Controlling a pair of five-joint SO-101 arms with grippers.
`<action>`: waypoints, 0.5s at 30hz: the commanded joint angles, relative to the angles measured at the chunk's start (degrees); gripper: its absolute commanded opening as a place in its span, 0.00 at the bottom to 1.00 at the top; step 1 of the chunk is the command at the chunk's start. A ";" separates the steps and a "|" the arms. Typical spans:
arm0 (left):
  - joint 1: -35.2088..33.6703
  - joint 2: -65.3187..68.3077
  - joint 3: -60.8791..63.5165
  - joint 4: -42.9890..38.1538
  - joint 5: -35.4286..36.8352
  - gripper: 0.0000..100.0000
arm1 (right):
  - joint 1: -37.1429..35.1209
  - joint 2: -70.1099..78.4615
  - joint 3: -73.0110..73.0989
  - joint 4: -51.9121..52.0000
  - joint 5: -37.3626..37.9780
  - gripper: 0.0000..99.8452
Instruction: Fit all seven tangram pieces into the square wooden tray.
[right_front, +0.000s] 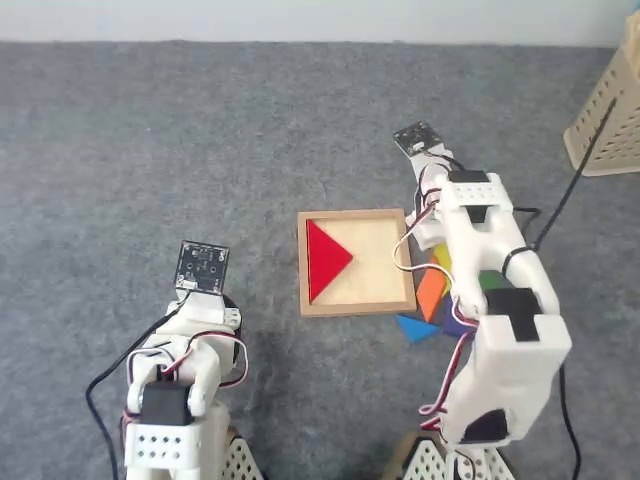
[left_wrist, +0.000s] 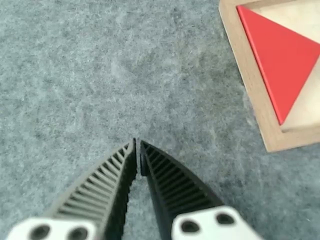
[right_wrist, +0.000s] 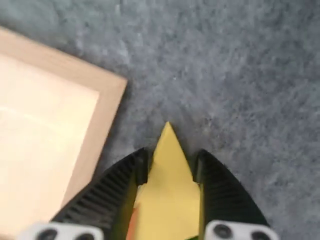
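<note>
The square wooden tray (right_front: 355, 301) lies mid-table with a red triangle (right_front: 324, 258) set in its left half; the left wrist view shows the tray (left_wrist: 250, 90) and that red triangle (left_wrist: 280, 60) off to one side. My right gripper (right_wrist: 170, 155) is open over a yellow piece (right_wrist: 167, 180), just off a corner of the tray (right_wrist: 107, 115). The right arm (right_front: 480, 240) hangs over loose pieces to the right of the tray: yellow (right_front: 441, 262), orange (right_front: 432, 288), blue (right_front: 415, 327), purple (right_front: 455, 322), green (right_front: 490, 280). My left gripper (left_wrist: 137, 145) is shut and empty over bare carpet.
Grey carpet covers the table. A beige perforated box (right_front: 610, 110) stands at the far right edge. The left arm (right_front: 185, 380) sits at the front left, well away from the tray. A black cable (right_front: 570, 190) runs beside the right arm.
</note>
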 joint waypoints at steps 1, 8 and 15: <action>-0.26 -0.18 -0.31 0.26 0.53 0.01 | 2.07 -10.68 3.52 -2.07 -3.43 0.14; -0.26 -0.18 -0.31 0.26 0.53 0.01 | 3.91 -23.60 23.30 -9.27 -4.57 0.13; -0.26 -0.18 -0.31 0.26 0.53 0.01 | 3.30 -17.98 23.03 -9.45 -4.40 0.02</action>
